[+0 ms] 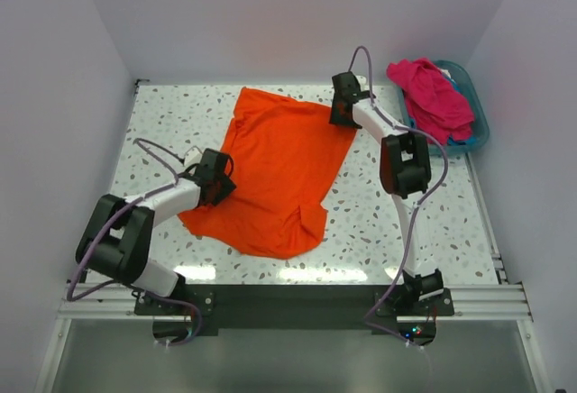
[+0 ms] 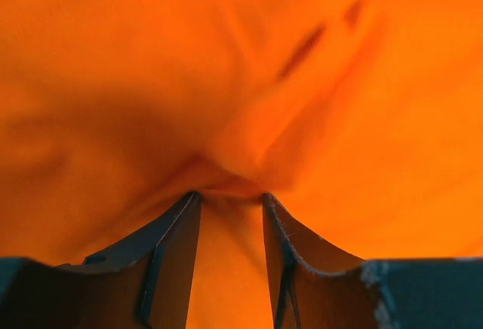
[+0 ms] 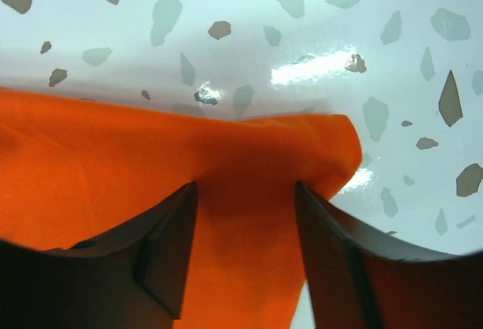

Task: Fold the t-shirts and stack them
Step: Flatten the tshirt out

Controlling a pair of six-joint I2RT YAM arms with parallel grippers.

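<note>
Orange t-shirt [image 1: 284,172] spread flat, pink t-shirt [image 1: 433,95] heaped

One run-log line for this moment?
stage: pre-fold | left gripper: astride orange t-shirt left edge, grip unclear | right gripper: open astride its far-right corner | pink t-shirt: in basket

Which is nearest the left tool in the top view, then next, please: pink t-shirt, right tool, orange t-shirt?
1. orange t-shirt, right under the left tool.
2. right tool, at the shirt's far right corner.
3. pink t-shirt, in the basket, far right.
</note>
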